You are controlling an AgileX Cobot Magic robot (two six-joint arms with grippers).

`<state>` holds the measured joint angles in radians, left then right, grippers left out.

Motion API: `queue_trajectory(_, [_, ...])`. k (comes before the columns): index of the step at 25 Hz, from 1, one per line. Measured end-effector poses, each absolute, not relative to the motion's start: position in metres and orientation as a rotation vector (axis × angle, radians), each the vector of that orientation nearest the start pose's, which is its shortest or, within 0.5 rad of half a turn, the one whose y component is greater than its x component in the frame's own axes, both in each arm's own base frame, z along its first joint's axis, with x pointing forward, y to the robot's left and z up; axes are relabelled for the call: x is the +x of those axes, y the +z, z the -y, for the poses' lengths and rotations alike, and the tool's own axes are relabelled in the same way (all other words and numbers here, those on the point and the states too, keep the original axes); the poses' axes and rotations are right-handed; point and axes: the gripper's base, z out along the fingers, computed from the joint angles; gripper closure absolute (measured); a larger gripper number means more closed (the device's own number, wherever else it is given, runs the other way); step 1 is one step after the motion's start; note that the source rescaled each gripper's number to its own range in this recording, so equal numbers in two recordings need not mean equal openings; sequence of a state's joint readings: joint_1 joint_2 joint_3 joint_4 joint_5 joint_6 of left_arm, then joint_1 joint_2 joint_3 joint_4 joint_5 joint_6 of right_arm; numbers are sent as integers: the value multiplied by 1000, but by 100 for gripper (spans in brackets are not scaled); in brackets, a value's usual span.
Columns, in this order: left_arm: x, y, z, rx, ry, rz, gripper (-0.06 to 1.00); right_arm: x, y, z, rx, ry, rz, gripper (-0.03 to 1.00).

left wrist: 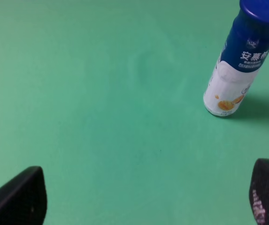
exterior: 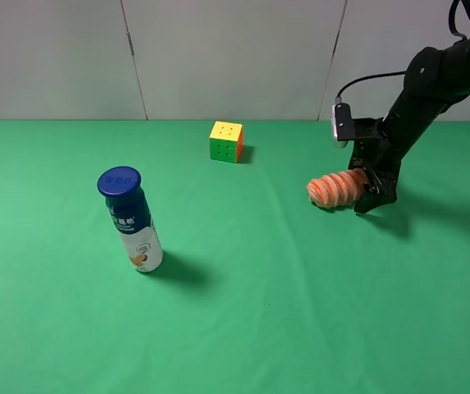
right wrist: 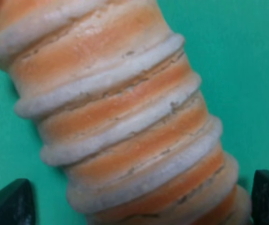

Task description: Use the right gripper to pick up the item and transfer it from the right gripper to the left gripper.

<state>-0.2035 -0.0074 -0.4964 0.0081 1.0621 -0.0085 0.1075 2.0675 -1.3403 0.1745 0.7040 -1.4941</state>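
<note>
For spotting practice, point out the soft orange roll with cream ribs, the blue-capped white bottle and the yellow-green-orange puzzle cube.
soft orange roll with cream ribs point(exterior: 337, 188), high view, ribbed middle.
blue-capped white bottle point(exterior: 132, 226), high view, label.
yellow-green-orange puzzle cube point(exterior: 226, 130), high view, yellow top.

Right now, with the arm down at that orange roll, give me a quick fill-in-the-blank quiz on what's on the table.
1. The bottle stands upright and has a ___ cap.
2. The puzzle cube has a ___ top face.
3. The right gripper has its jaws ___ on either side of the item.
4. The left gripper has nothing between its fingertips, and its camera shows one object, the ___.
Missing words: blue; yellow; open; bottle.
</note>
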Motion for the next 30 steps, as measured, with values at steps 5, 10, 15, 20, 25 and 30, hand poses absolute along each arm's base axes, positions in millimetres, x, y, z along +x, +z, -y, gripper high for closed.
queue_trajectory(5, [-5, 276, -2, 199, -123, -2034, -6, 402, 133, -53, -1935, -82, -2125, 2])
queue_trajectory(10, [-5, 276, -2, 199, -123, -2034, -6, 402, 133, -53, -1936, -82, -2125, 87])
queue_trajectory(15, [-5, 276, -2, 199, -123, -2034, -6, 402, 133, -53, -1945, -85, -2123, 88])
queue_trajectory(20, [-5, 276, -2, 199, -123, -2034, -6, 402, 133, -53, -1946, -85, -2123, 88])
queue_trajectory(25, [-5, 276, -2, 199, -123, -2034, -6, 403, 137, -55, -1902, -72, -2126, 88])
queue_trajectory(30, [-5, 276, -2, 199, -123, -2034, -6, 400, 169, -58, -1785, -78, -2116, 92])
